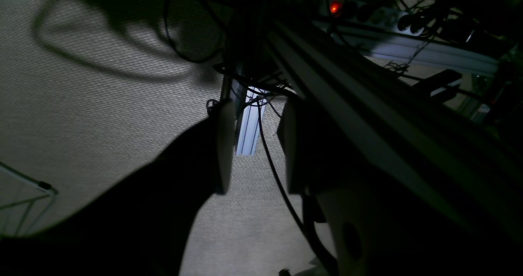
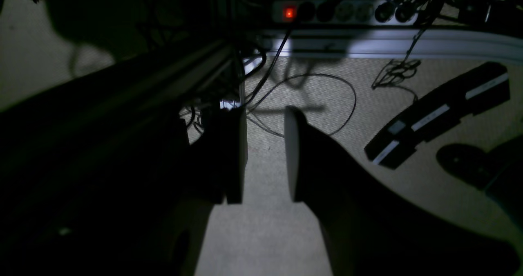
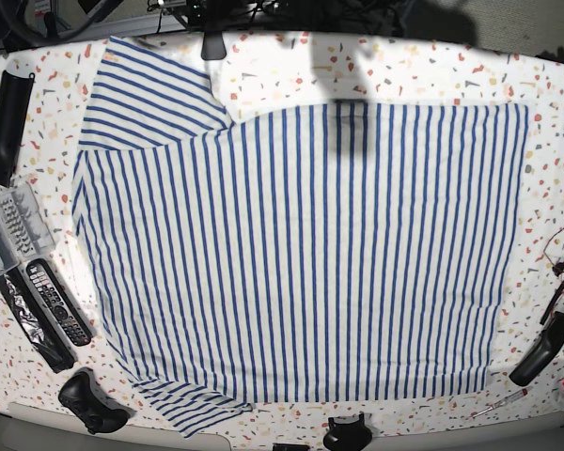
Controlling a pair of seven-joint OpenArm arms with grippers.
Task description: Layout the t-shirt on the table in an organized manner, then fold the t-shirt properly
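Unmarked striped t-shirt (image 3: 301, 254) on table (image 3: 423, 75)

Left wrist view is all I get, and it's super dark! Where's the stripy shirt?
Observer: The t-shirt lies spread flat on the table in the base view, with both sleeves toward that view's left.
Operator: Is my other hand holding anything?
Observer: No. The right gripper is open, with nothing between its jaws.
Operator: Is any arm above the shirt?
Observer: No, the arms show only at the top edge of the base view.
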